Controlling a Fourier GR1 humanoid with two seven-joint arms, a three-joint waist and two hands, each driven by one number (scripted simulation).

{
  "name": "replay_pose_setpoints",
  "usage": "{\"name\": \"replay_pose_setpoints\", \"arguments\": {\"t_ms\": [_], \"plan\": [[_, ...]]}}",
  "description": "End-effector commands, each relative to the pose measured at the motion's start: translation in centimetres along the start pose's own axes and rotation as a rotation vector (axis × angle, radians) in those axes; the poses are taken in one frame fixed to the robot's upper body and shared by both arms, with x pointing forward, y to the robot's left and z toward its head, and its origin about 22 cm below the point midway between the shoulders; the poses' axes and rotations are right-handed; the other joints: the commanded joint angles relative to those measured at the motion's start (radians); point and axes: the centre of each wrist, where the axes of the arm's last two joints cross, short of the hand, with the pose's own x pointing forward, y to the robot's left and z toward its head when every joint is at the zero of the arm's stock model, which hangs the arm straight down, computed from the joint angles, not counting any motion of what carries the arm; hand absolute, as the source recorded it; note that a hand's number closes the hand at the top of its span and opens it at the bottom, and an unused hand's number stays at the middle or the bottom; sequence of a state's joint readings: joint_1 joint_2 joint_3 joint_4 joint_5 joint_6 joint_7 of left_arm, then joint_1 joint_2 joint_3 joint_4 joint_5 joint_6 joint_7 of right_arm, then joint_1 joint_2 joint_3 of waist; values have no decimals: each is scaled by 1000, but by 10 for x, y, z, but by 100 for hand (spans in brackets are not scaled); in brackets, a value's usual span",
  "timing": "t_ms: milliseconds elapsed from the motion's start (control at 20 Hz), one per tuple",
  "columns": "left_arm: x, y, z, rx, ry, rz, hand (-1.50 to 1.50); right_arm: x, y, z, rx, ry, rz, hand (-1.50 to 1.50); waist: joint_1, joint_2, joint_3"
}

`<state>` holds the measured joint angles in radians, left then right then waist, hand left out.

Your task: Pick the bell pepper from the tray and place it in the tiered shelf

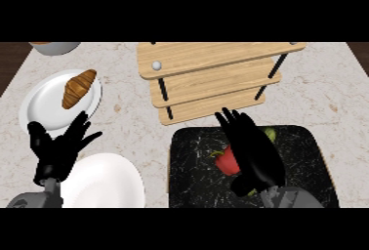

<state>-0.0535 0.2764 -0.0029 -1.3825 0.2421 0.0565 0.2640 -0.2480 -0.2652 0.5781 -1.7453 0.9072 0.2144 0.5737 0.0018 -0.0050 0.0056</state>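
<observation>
Nearest the camera, at the lower left, sits a plain white plate [108,181], its left rim partly hidden by the grey forearm that rises beside it. That forearm ends in the left hand [57,149], which rests open with its fingers spread and pointing up, holding nothing; its fingertips overlap the lower edge of a second white plate [43,102] further back, on which a brown croissant [78,88] lies tilted. At the far left corner, part of a bowl [54,47] shows at the counter's edge. Moving right, the wooden tiered shelf [216,63] stands at the back of the marble counter [331,97], its boards stepped toward the viewer on dark posts. Just in front of it lies the black marbled tray [194,180]. Over the tray the right hand [249,146] is stretched out, fingers straight and close together, pointing toward the shelf. The red bell pepper [228,161] is on the tray, just against the left side of that hand and partly covered by it; whether the thumb grips it cannot be told. A green bit [270,133] peeks out at the hand's right.
</observation>
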Motion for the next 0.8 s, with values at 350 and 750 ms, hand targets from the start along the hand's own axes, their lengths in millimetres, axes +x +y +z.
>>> {"name": "replay_pose_setpoints", "arguments": {"t_ms": [350,750], "plan": [[-12,-20,-3,16,65,6,0,-5,15,-26,1,-51,-18,-150,0,5,-6],[-20,-7,5,-6,39,-1,0,3,58,-19,176,-198,113,150,3,5,-5]]}}
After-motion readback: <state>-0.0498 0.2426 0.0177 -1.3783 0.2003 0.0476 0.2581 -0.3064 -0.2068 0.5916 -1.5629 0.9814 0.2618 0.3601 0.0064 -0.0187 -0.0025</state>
